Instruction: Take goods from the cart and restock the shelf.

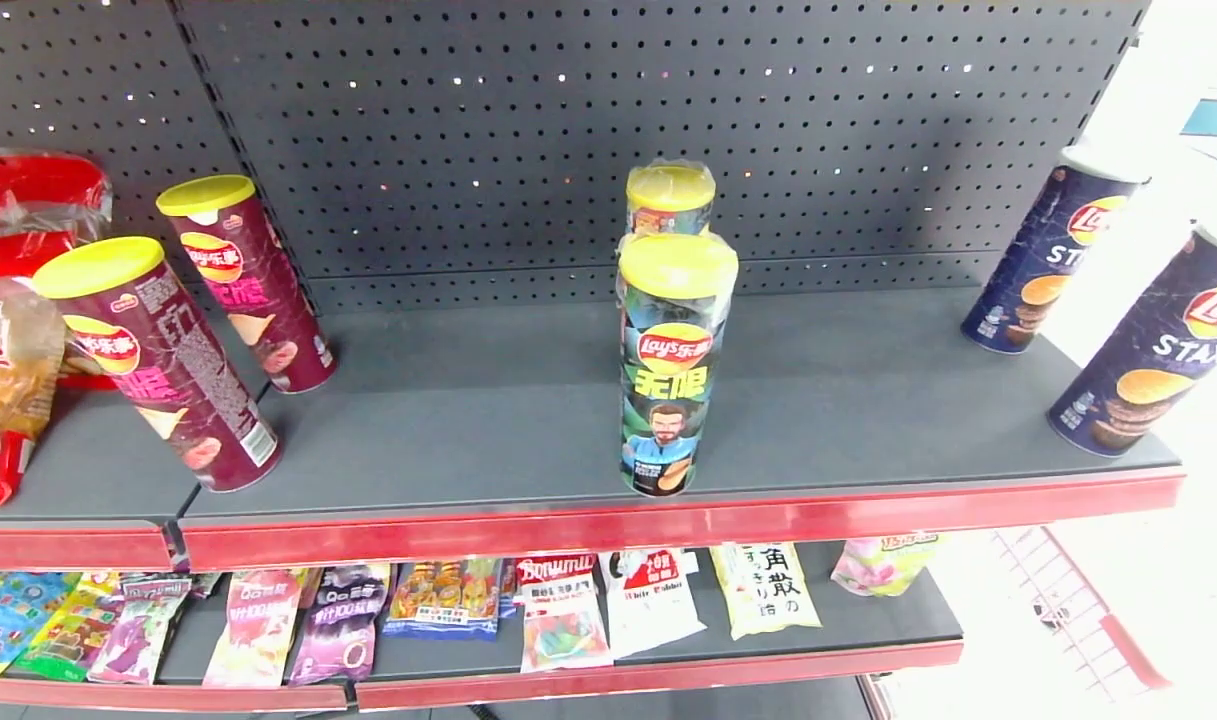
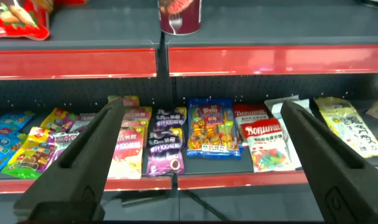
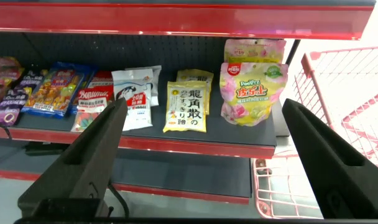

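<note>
**A:** Cart point(image 3: 308, 81) position, relative to the fingers?

**B:** It's a red wire cart, off on the side of the right gripper point(image 3: 204, 102). So the right arm is nearer the cart than the left gripper point(image 2: 201, 104) is. I cannot see the goods inside it.

**A:** Fingers?

**B:** Both pairs are spread wide, holding nothing.

**A:** Room to restock?

**B:** Left of the cart, the upper shelf point(image 1: 528, 400) shows bare grey metal either side of a shrink-wrapped green chip can point(image 1: 673, 370). The can is a smooth upright tube with a yellow plastic lid. I'd judge a can like that wants a grip across its long axis.
</note>
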Controlling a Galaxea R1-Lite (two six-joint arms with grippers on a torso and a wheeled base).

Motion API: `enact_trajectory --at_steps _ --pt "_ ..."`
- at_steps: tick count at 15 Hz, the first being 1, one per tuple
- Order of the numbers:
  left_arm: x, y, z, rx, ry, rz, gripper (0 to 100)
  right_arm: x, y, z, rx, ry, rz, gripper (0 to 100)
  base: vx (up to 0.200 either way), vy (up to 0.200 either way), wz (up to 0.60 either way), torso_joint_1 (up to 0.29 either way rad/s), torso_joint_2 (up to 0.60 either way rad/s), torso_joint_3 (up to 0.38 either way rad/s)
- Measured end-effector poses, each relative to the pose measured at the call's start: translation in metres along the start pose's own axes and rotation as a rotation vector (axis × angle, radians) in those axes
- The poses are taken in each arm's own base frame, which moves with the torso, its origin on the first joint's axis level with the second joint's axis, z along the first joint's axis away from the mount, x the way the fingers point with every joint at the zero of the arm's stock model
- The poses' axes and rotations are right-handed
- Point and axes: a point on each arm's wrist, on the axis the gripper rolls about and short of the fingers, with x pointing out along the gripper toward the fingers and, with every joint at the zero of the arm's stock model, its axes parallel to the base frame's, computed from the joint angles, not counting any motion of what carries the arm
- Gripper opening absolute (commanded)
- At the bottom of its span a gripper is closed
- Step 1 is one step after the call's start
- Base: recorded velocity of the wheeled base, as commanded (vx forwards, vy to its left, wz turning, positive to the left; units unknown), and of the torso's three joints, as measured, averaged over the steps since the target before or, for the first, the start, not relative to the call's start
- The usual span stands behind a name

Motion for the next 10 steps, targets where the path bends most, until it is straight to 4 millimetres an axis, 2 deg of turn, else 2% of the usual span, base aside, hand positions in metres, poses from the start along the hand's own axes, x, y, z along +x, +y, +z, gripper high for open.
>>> enact_trajectory --at_steps 3,6,7,9,10 --pt "0.0 0.0 0.0 0.006 0.0 -0.005 100 0.0 0.0 0.0 0.0 0.0 -0.001 100 0.0 0.0 0.0 0.0 0.0 0.0" --pt "-0.001 -0.002 0.007 0.022 -0.024 -0.091 100 0.0 0.0 0.0 0.0 0.0 0.0 100 0.0 0.0 0.0 0.0 0.0 0.0" --pt "-0.003 -0.002 0.018 0.006 -0.05 -0.112 100 0.0 0.0 0.0 -0.001 0.0 0.0 100 0.0 0.0 0.0 0.0 0.0 0.0" --pt "-0.005 -0.003 0.057 -0.036 -0.089 -0.148 100 0.0 0.0 0.0 -0.001 0.0 0.0 100 0.0 0.0 0.0 0.0 0.0 0.0" --pt "0.001 -0.003 0.081 -0.055 -0.076 -0.175 100 0.0 0.0 0.0 -0.001 0.0 0.0 100 0.0 0.0 0.0 0.0 0.0 0.0"
